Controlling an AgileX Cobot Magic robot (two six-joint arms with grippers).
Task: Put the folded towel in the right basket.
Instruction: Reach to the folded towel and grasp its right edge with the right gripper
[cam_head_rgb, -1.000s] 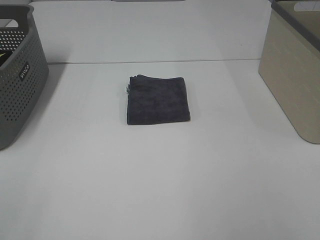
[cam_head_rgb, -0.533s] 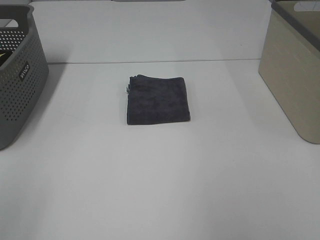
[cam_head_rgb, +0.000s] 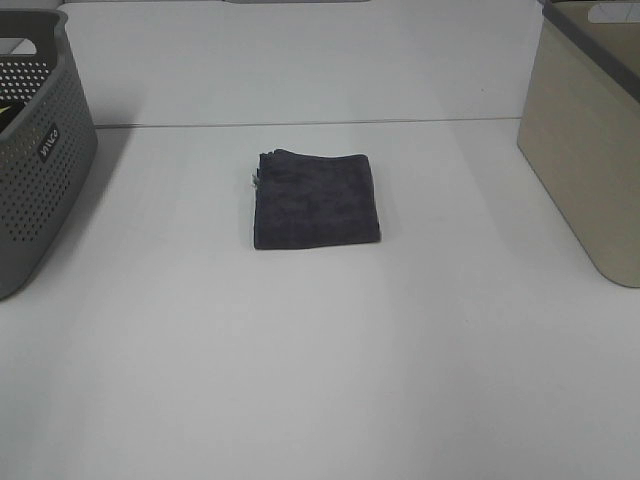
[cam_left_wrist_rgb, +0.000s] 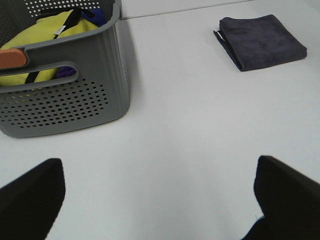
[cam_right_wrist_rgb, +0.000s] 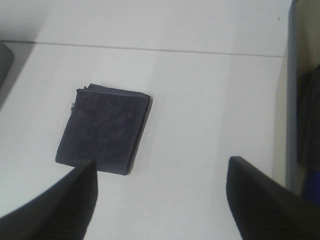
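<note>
The towel (cam_head_rgb: 316, 200) lies flat in the middle of the table (cam_head_rgb: 320, 400), folded into a neat dark square. Nothing is touching it. The right basket (cam_head_rgb: 585, 160) stands off to one side, well apart from the towel, and the towel is not in it. A gray basket (cam_head_rgb: 40, 150) with holes stands on the other side, with yellow cloth (cam_left_wrist_rgb: 45, 30) in it.

From up high I can't see any arm over the table. The left gripper (cam_left_wrist_rgb: 160, 165) has its fingers (cam_left_wrist_rgb: 30, 195) spread wide and holds nothing. It is near the gray basket and well apart from the towel. The right gripper (cam_right_wrist_rgb: 161, 164) has its fingers only partly open, with nothing between them. It hangs above the table and looks down at the towel.

I think the job has not really begun. The towel has to be grabbed, lifted, carried over to the right basket and let go inside.
</note>
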